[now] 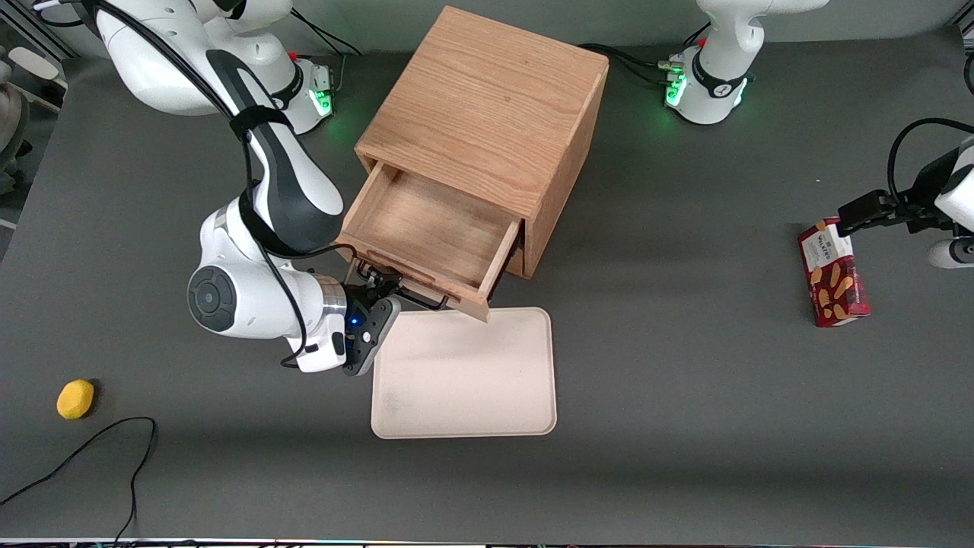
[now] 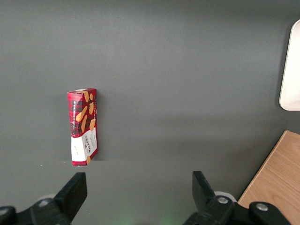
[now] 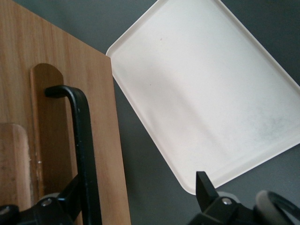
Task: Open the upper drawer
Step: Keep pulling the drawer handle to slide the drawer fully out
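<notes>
Jaws of the gripper [image 1: 378, 291] stand wide apart at the black handle [image 3: 84, 150] of the upper drawer [image 1: 426, 236]; the wrist view shows one finger [image 3: 63, 206] against the bar and the other finger [image 3: 206, 190] well clear of it, so nothing is clamped. That drawer is pulled well out of the oak cabinet [image 1: 487, 106], its bare wooden floor open to view, its front hanging over the middle of the bench. Just beside the drawer front, nearer the front camera, a pale tray [image 1: 464, 380] lies flat on the grey bench [image 1: 685, 380]. Toward the working arm's end sits a small yellow fruit [image 1: 75, 399], with a black cable [image 1: 91, 449] near it. Toward the parked arm's end lies a red biscuit box [image 1: 833, 272].
</notes>
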You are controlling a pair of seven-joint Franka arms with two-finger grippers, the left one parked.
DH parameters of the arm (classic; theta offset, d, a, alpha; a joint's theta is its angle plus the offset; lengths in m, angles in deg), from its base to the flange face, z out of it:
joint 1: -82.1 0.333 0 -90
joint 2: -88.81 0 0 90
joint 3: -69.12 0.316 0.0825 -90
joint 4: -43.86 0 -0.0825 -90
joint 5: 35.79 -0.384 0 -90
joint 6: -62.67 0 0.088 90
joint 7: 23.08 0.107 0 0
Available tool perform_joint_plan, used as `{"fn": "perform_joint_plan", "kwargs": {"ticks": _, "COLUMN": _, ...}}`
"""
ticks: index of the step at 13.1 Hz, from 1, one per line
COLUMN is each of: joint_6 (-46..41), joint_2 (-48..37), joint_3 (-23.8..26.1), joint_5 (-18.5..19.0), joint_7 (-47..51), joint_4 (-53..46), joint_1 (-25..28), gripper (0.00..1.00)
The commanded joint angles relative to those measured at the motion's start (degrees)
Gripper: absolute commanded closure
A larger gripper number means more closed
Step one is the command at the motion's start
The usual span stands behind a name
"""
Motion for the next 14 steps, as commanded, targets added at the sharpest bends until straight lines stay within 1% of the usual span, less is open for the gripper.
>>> {"fn": "perform_joint_plan", "kwargs": {"ticks": 1, "joint_6": -0.17, "joint_2": 2.6, "joint_3": 0.15, "joint_5": 0.21, "joint_7": -1.35, "joint_4": -3.84, "joint_1": -0.85, "gripper": 0.0}}
{"fn": "perform_joint_plan", "kwargs": {"ticks": 14, "joint_6": 0.8, "joint_2": 4.1, "joint_3": 0.15, "joint_5": 0.03, "joint_7": -1.7, "joint_4": -6.4, "joint_1": -3.13, "gripper": 0.0}}
